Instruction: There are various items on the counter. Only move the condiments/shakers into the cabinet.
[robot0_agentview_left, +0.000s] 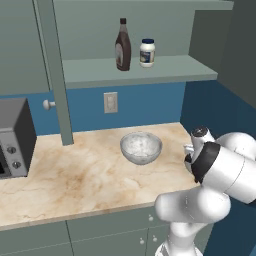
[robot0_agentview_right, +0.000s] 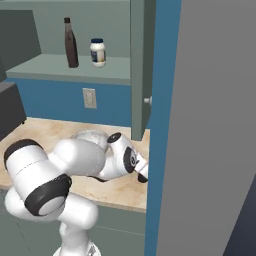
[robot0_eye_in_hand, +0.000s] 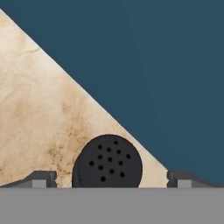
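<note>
The small black shaker (robot0_eye_in_hand: 107, 162) stands on the beige counter (robot0_agentview_left: 75, 175) close to the blue side wall, its perforated top facing the hand camera. My gripper (robot0_eye_in_hand: 111, 180) is open, one fingertip on each side of the shaker and both clear of it. In the right base view the hand (robot0_agentview_right: 141, 170) reaches low toward the counter's right end. The brown syrup bottle (robot0_agentview_left: 123, 45) and the white blue-lidded jar (robot0_agentview_left: 147, 52) stand side by side on the cabinet shelf (robot0_agentview_left: 165, 70). The clear glass bowl (robot0_agentview_left: 141, 147) rests mid-counter, left of my arm.
The open cabinet door's narrow edge (robot0_agentview_left: 57, 75) hangs down to the counter at left. A grey appliance (robot0_agentview_left: 12, 140) sits at the far left. The blue wall (robot0_agentview_left: 210, 110) and a tall grey panel (robot0_agentview_right: 215, 125) close off the right side.
</note>
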